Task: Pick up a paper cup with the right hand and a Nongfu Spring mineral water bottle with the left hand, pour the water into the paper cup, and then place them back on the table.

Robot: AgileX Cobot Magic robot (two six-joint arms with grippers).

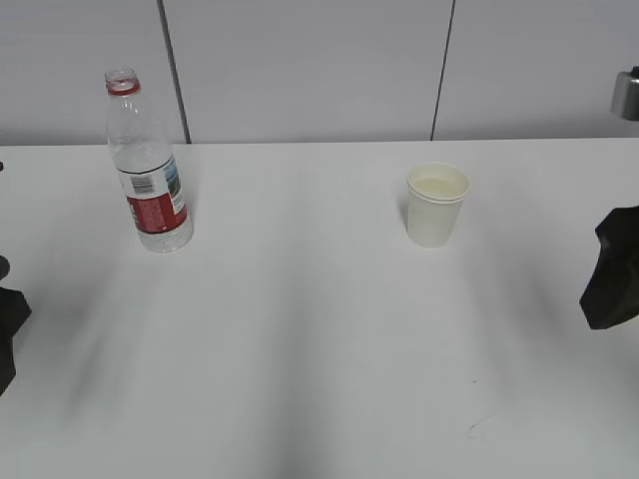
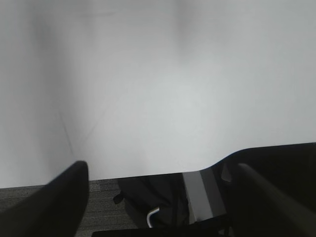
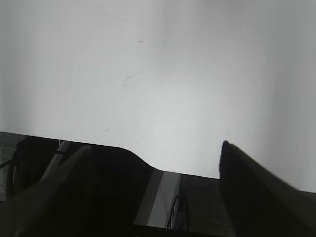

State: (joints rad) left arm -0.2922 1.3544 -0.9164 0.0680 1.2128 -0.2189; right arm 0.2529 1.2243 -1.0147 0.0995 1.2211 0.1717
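Bottle and cup both stand on the table (image 1: 300, 329), each upright and free of either arm. From my exterior camera I read the Nongfu Spring mineral water bottle (image 1: 148, 165) in the upper left of the frame, cap off, red neck ring showing, label facing partly toward me. I cannot make out a water level inside it. The paper cup (image 1: 436, 205) sits right of centre, a little nearer the back wall than the middle of the tabletop, well apart from the bottle, and its inside looks pale and possibly filled, though I cannot be sure.

At the far left edge I see only a dark sliver of the left hand (image 1: 8, 329), low in the frame. The right hand (image 1: 614, 269) shows as a black shape at the right edge, over the right side of the table and clear of the cup.

On my left wrist feed the left gripper (image 2: 163, 187) has its jaws spread wide with nothing between them, white tabletop filling the upper frame. My right wrist feed shows the right gripper (image 3: 155, 173) likewise parted and empty, faint scuff marks (image 3: 132, 76) above centre.
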